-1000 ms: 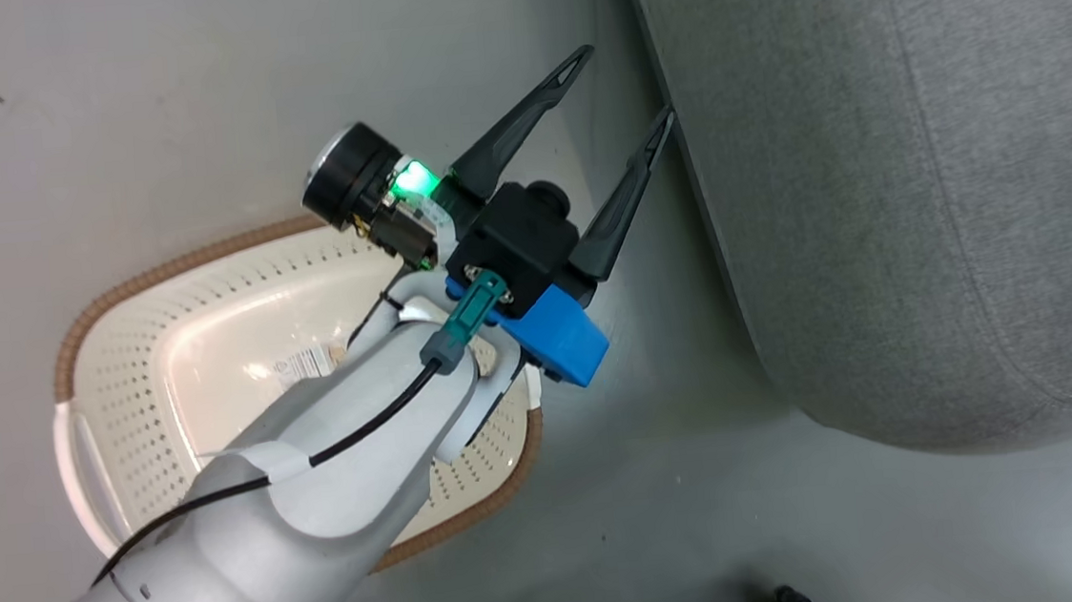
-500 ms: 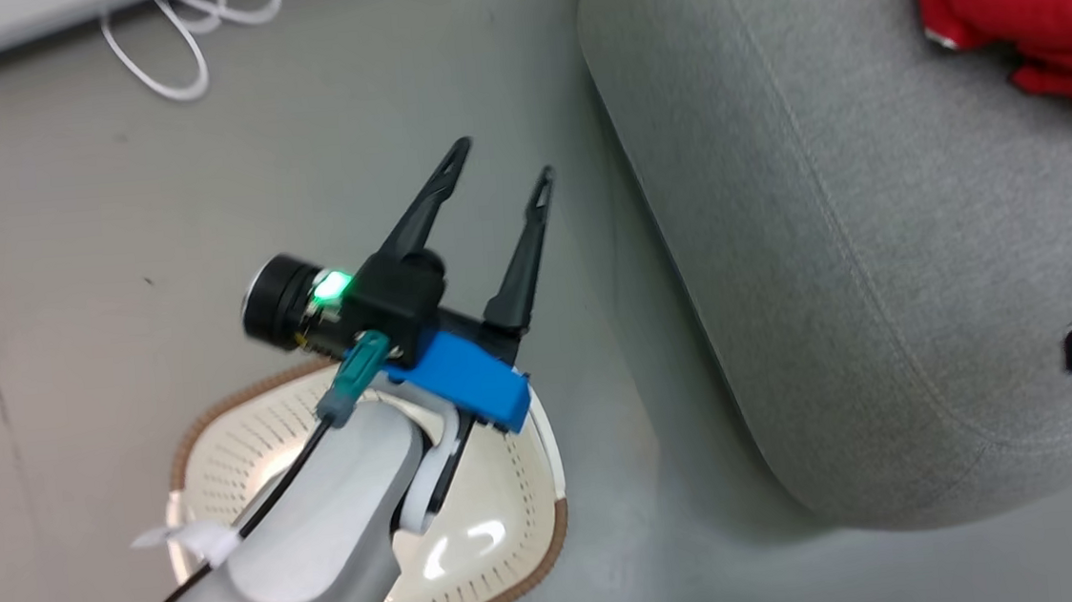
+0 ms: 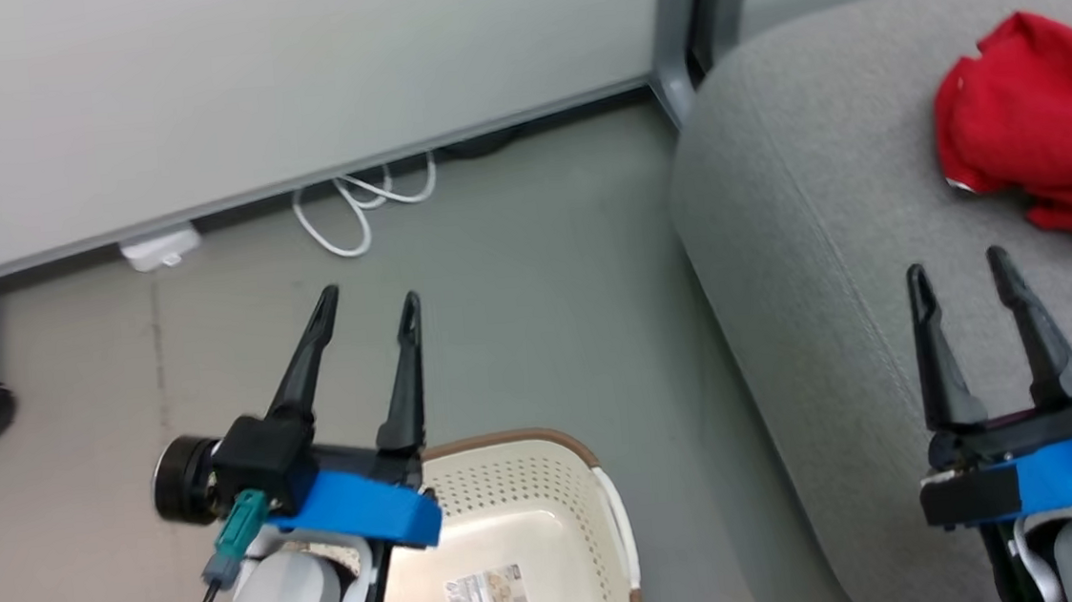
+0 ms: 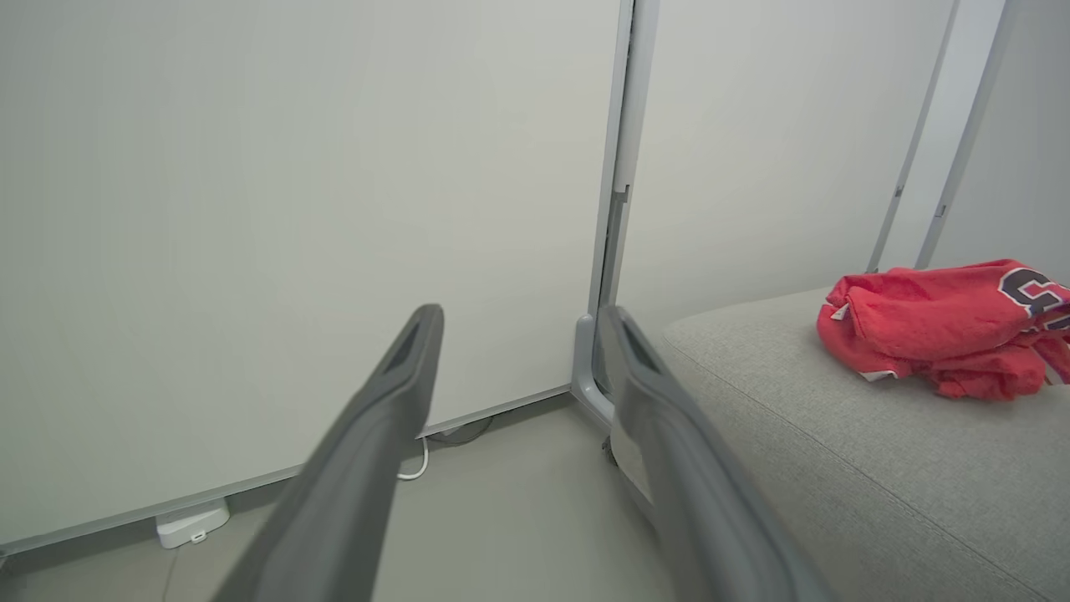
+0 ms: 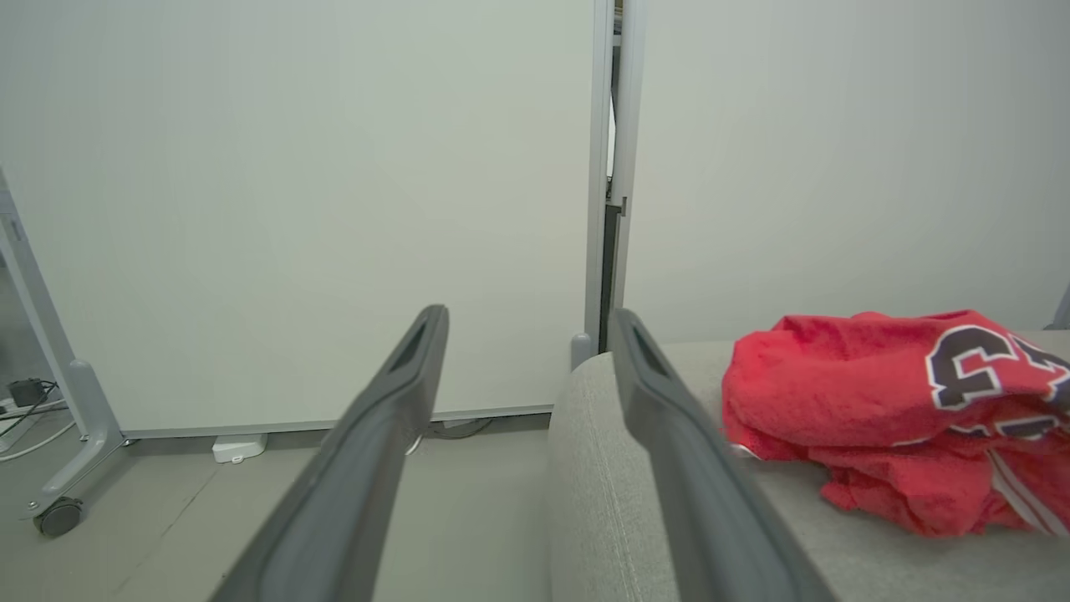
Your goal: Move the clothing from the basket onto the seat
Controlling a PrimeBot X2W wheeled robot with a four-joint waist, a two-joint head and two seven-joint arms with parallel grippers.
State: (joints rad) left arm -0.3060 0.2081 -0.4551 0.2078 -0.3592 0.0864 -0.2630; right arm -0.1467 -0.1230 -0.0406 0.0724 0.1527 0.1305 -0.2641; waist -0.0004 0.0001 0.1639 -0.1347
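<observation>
Now, red clothing (image 3: 1029,128) atop the grey seat (image 3: 809,251), basket (image 3: 531,478) alongside.

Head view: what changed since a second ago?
Mostly the camera swung up: the red clothing on the seat and the right hand came into view. The left hand kept its fingers wide open. Nothing grabbed or dropped; both hands stay open, basket stays empty.

Head camera looks down; 2 wrist cameras face wall (image 4: 251,209) and seat (image 4: 836,485).
</observation>
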